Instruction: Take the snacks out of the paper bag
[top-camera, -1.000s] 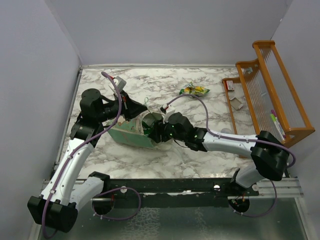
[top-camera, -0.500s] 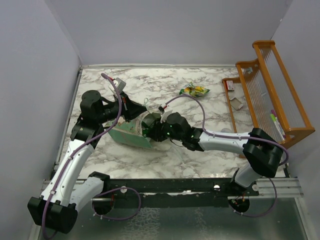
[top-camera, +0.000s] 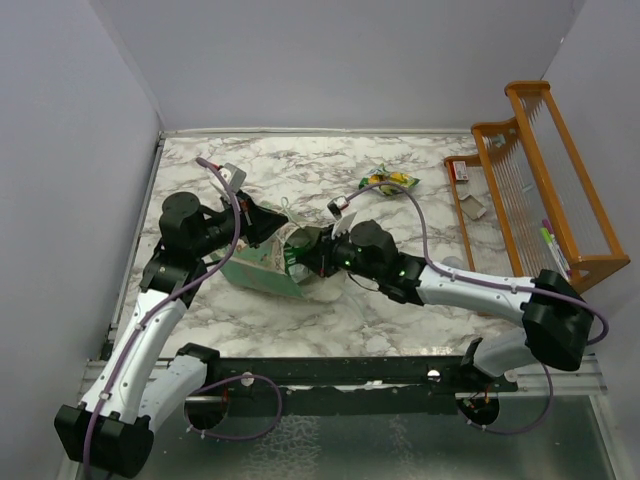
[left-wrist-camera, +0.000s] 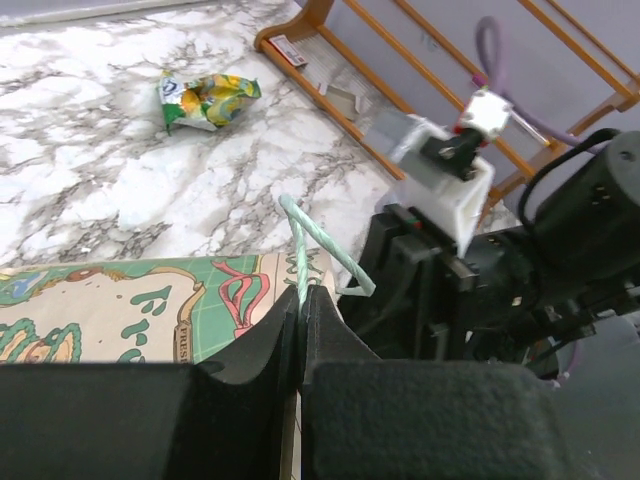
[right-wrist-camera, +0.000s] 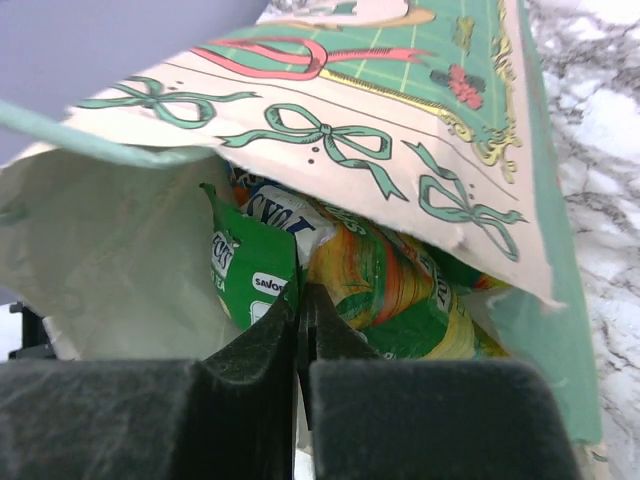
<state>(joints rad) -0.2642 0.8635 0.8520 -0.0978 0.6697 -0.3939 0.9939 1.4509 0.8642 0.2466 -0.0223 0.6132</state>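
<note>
Right gripper (right-wrist-camera: 300, 292), half spread a second ago, now has its jaws pressed together on the edge of a green snack packet (right-wrist-camera: 250, 262) inside the paper bag (top-camera: 256, 274). The bag lies on its side on the marble table (top-camera: 300, 320). An orange-green packet (right-wrist-camera: 390, 290) sits crumpled beside the green one. Left gripper (left-wrist-camera: 300, 305) pinches the bag's twisted handle (left-wrist-camera: 298, 235).

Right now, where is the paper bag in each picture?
Top external: the paper bag lies left of centre.
Left wrist: the bag's printed side is lower left.
Right wrist: the bag's open mouth fills the picture.
Shared landmark: the marble table, seen in all three.
</note>
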